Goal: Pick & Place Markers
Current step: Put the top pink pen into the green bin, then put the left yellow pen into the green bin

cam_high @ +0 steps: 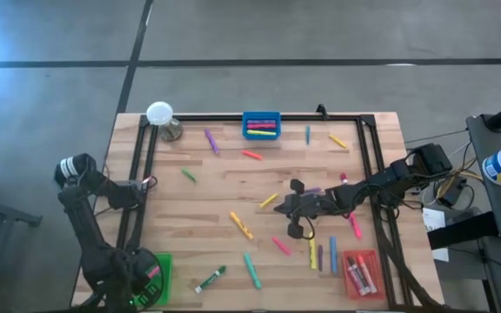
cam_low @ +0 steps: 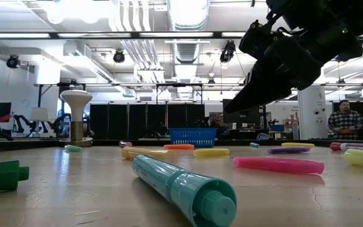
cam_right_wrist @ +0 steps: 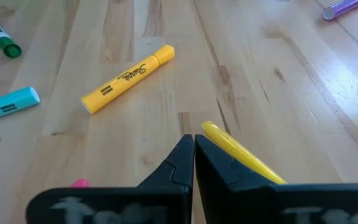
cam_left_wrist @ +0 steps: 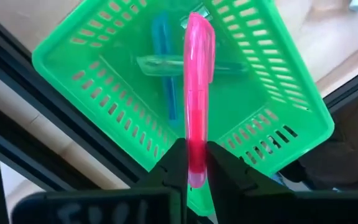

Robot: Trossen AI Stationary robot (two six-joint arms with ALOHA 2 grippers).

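Wooden table [cam_high: 233, 174]; left end effector [cam_left_wrist: 196, 168] holds pink marker [cam_left_wrist: 197, 93] lengthwise.

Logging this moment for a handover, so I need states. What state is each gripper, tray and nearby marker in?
left gripper: over the green tray, pinching a pink marker
green tray: holds a blue and a green marker
right gripper: shut, above the table, holding nothing
yellow marker: lying capped on the table
blue tray: holds markers
red tray: holds markers

A wooden bench [cam_high: 233, 187] carries a blue tray [cam_high: 261, 124] at top centre, a green tray [cam_high: 158, 276] lower left, a red tray [cam_high: 361, 272] lower right, and a white-topped lamp [cam_high: 160, 115] upper left.
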